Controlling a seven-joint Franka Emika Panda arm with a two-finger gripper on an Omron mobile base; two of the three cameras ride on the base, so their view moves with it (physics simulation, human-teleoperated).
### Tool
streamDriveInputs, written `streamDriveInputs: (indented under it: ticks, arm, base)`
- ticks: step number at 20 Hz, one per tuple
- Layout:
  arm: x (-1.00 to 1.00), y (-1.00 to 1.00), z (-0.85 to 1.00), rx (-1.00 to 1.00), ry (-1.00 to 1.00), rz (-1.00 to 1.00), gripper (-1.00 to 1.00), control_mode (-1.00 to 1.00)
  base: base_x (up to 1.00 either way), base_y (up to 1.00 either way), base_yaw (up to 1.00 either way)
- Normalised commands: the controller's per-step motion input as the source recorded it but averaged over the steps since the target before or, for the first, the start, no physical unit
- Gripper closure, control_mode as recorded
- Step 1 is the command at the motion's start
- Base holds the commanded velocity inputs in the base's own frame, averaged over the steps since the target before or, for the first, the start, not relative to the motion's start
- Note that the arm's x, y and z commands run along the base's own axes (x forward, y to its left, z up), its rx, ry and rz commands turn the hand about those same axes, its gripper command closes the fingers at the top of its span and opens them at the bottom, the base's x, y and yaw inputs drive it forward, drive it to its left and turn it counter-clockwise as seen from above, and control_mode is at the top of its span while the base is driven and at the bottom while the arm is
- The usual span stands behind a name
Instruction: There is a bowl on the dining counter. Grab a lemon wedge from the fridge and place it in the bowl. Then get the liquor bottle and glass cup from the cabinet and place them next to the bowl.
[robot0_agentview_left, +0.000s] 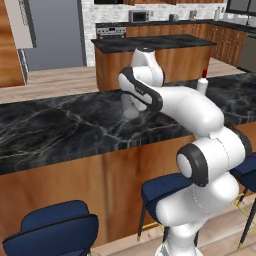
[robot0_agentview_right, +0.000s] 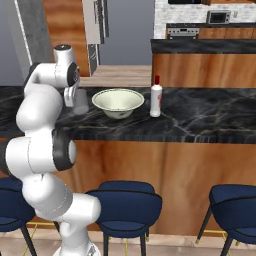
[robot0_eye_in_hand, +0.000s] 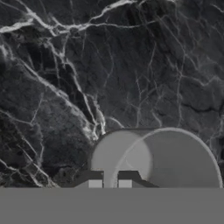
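A white robot arm reaches forward over the dining counter (robot0_agentview_right: 200, 120), a long counter with a black, white-veined marble top above reddish-brown wood. Its gripper (robot0_eye_in_hand: 110, 183) points straight down at the marble. In the hand view the two small dark fingertips (robot0_eye_in_hand: 95, 183) stand very close together, with only a narrow slit between them. They pinch the near rim of the glass cup (robot0_eye_in_hand: 162, 159), a grey translucent tumbler seen from above as a round open mouth. The fingers are clenched on that thin wall, one on each side of it.

From the right base view the glass cup (robot0_agentview_right: 80, 104) hangs directly below the hand, its base at or just above the marble; I cannot tell whether it touches. Just beside it, further along the counter, sits the bowl (robot0_agentview_right: 118, 102), shallow, pale whitish-green and upright. Whether anything lies inside the bowl cannot be made out. Past the bowl, close by but apart from it, stands the liquor bottle (robot0_agentview_right: 156, 99), whitish with a narrow neck and a dark red cap, upright and taller than the cup.

From the left base view the arm's elbow hides the bowl, and the liquor bottle (robot0_agentview_left: 202, 84) peeks out behind the arm. Dark blue stools (robot0_agentview_right: 125, 202) stand below the counter's edge.
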Motion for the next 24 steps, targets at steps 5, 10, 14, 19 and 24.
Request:
streamDriveInputs:
  ticks: [5, 10, 14, 19, 24]
  arm:
    - [0.19, 0.06, -0.23, 0.0, 0.0, 0.0, -1.0, -1.0]
    - [-0.28, 0.0, -0.07, 0.0, -0.18, 0.0, -1.0, -1.0]
    - [-0.42, 0.0, 0.02, 0.0, -0.2, -0.01, -1.0, -1.0]
    - [-0.39, -0.07, 0.23, 0.0, -0.13, -0.03, -1.0, -1.0]
    - [-0.36, -0.16, 0.41, 0.0, -0.17, -0.02, -1.0, -1.0]
  base:
    - [0.0, 0.0, 0.0]
    - [0.0, 0.0, 0.0]
    - [0.0, 0.0, 0.0]
    - [0.0, 0.0, 0.0]
    - [0.0, 0.0, 0.0]
